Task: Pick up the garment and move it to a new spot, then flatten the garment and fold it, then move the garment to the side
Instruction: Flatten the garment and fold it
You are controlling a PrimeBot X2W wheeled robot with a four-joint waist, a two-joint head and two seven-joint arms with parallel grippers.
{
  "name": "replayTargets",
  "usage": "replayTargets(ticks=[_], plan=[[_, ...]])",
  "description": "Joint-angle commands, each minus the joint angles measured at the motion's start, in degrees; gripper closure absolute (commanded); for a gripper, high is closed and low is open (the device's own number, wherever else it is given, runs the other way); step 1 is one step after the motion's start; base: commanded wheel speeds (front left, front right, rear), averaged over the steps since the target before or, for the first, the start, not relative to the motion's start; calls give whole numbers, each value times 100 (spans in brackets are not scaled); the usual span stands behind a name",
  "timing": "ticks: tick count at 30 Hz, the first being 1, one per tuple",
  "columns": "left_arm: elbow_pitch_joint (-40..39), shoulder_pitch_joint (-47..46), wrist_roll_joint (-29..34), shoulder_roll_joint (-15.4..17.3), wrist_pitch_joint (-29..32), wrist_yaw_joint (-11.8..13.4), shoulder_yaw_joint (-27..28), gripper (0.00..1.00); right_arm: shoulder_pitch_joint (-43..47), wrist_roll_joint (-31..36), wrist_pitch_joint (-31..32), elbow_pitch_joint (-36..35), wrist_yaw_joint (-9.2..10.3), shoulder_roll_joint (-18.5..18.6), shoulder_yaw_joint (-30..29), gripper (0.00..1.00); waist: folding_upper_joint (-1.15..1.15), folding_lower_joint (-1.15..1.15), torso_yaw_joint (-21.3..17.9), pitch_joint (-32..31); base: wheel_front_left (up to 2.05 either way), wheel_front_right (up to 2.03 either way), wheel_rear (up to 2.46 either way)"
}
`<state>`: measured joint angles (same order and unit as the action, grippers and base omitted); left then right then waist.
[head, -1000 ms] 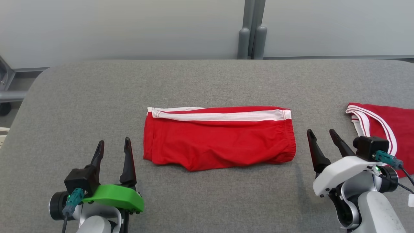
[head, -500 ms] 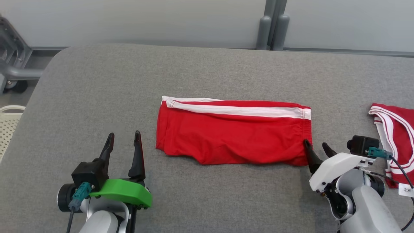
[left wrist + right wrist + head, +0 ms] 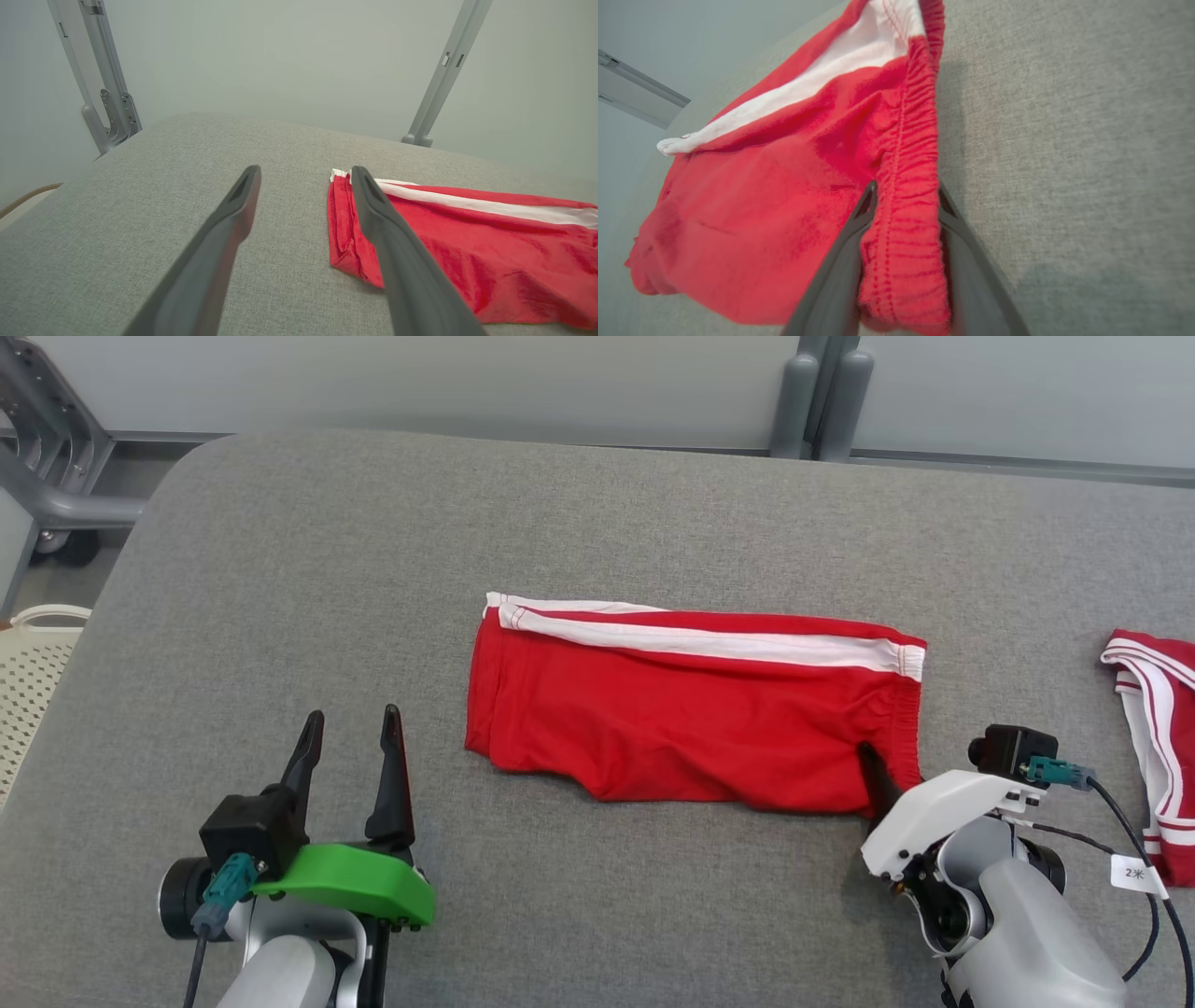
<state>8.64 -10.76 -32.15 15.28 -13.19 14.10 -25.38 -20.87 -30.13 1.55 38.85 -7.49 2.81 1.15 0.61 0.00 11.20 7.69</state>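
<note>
1. Garment [image 3: 691,719]: red shorts lying flat across the middle of the head view on the grey padded table [image 3: 653,504]; a white stripe [image 3: 709,639] runs along the upper edge; the elastic waistband [image 3: 907,709] is at the right end, the leg hems at the left.
2. Right gripper [image 3: 878,770]: at the lower right corner of the shorts in the head view, where one dark finger lies over the red cloth; in the right wrist view the gathered waistband fills the gap between the two fingers, one on each side, and the gripper is still closing on it.
3. Left gripper [image 3: 354,711]: lower left of the head view, fingers spread wide and holding nothing; it sits apart from the shorts' left end; in the left wrist view one finger overlaps the hem corner in the picture, but I cannot tell whether it touches.
4. Second red garment [image 3: 1158,728] with white trim: at the right edge of the head view, apart from the shorts.
5. Cream perforated basket [image 3: 37,681]: at the left edge, off the table; grey posts [image 3: 822,392] stand beyond the table at the top.
</note>
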Motion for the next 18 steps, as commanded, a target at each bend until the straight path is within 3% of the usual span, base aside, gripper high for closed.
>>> replayTargets(ticks=[1, 3, 6, 12, 18], plan=[[-25, -101, -12, 37, -6, 12, 25, 0, -74, -34, -38, 91, 0, 19, 37, 63, -61, 0, -13, 10, 0, 0, 0], [-31, -110, -16, 47, -11, 19, 31, 0, -155, -104, -80, 190, 0, 18, 93, 73, -61, 0, -27, 17, 0, 0, 0], [-46, -111, -20, 58, -23, 33, 37, 0, -287, -149, -206, 263, 0, 17, 140, 99, -61, 0, -56, 27, 0, 0, 0], [-24, -75, -41, 42, -29, 38, -1, 0, -434, -42, -296, 147, 0, 70, 77, 100, -61, 0, -144, 5, 0, 0, 0], [-46, -69, -45, 3, -29, 35, -53, 0, -312, -22, -7, -305, 0, 462, 13, 100, -61, 0, -283, -31, 0, 0, 0]])
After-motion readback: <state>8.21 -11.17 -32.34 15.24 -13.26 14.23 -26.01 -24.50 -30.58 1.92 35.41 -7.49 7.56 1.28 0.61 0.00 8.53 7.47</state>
